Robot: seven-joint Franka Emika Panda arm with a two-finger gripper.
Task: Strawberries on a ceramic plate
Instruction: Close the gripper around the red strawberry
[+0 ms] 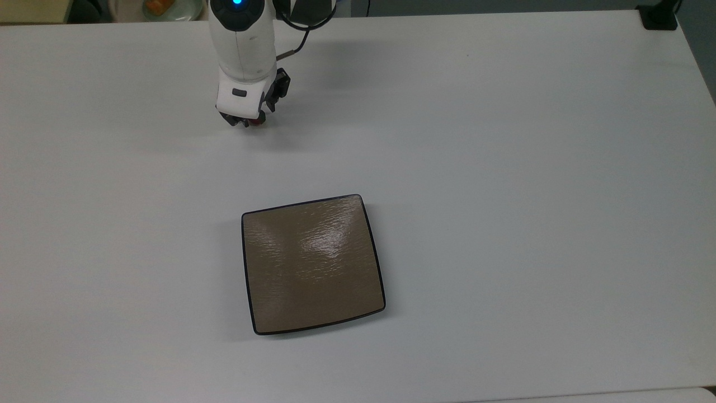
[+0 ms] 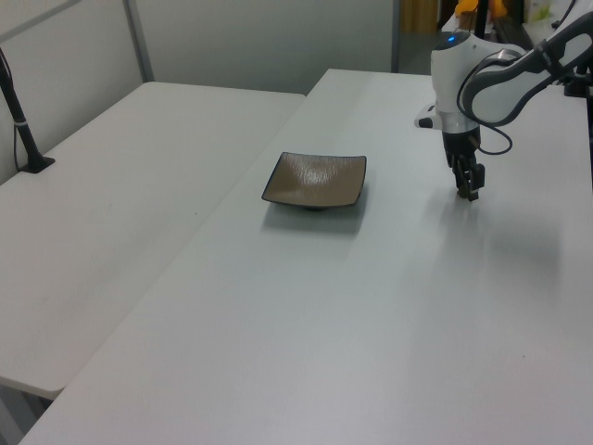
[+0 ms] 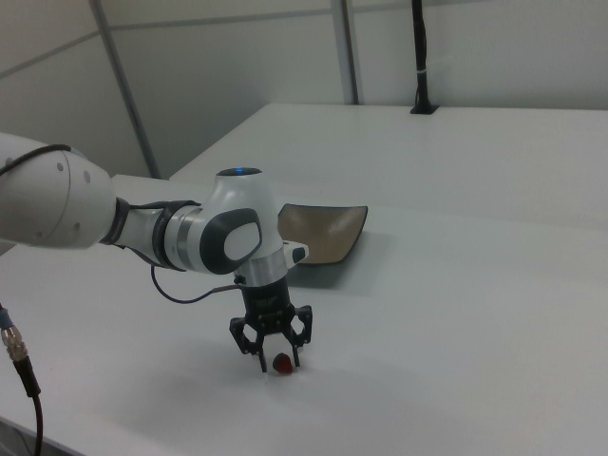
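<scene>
- Arm [image 3: 57,204]: white Panda, reaching in from the right view's left, wrist turned straight down over the white table [image 1: 503,168].
- Gripper [image 3: 278,361]: low over the table surface, near the top view's upper left [image 1: 246,120]. Jaws stand apart, one finger on either side of the strawberry, with a visible gap in the right view; not closed on the fruit.
- Strawberry [image 3: 282,362]: small and red, lying on the table between the fingers. In the top view just a red sliver [image 1: 256,119] shows under the gripper body.
- In the left view the gripper [image 2: 468,192] is at the far right side of the table; the fruit cannot be made out there.
- Ceramic plate [image 1: 313,263]: square, glossy tan-brown, dark rim, flat on the table, well apart from the gripper. It holds nothing. Right view places it [image 3: 323,233] beyond the arm; left view shows it [image 2: 315,181] to the left view's left of the gripper.
- Pale dish [image 1: 162,6]: at the top view's upper edge, off the table, with something orange on it.
</scene>
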